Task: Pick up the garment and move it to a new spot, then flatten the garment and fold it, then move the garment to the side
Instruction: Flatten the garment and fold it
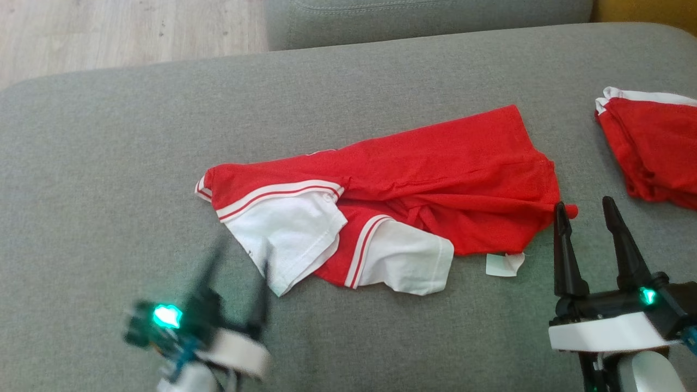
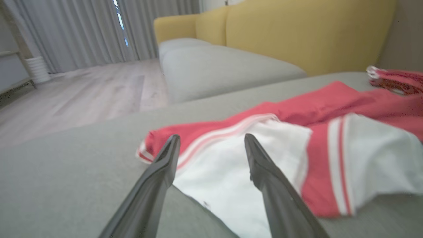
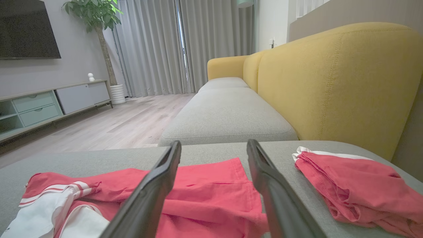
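Note:
The garment (image 1: 414, 179), a red shirt with white sleeves and red-white striped trim, lies crumpled in the middle of the grey cushion (image 1: 109, 163). My left gripper (image 1: 242, 258) is motion-blurred at the lower left, just short of the near white sleeve. In the left wrist view it (image 2: 212, 137) is open, its fingers spread before the white sleeve (image 2: 224, 165) with nothing between them. My right gripper (image 1: 584, 206) stands open at the shirt's right hem corner, holding nothing. The right wrist view looks between its open fingers (image 3: 214, 143) at the red cloth (image 3: 205, 185).
A second red garment (image 1: 653, 147) lies bunched at the cushion's right edge. A yellow sofa backrest (image 3: 330, 82) rises on the right, with another grey seat (image 3: 228, 112) beyond the cushion. Wooden floor (image 1: 109, 38) lies past the cushion's far left edge.

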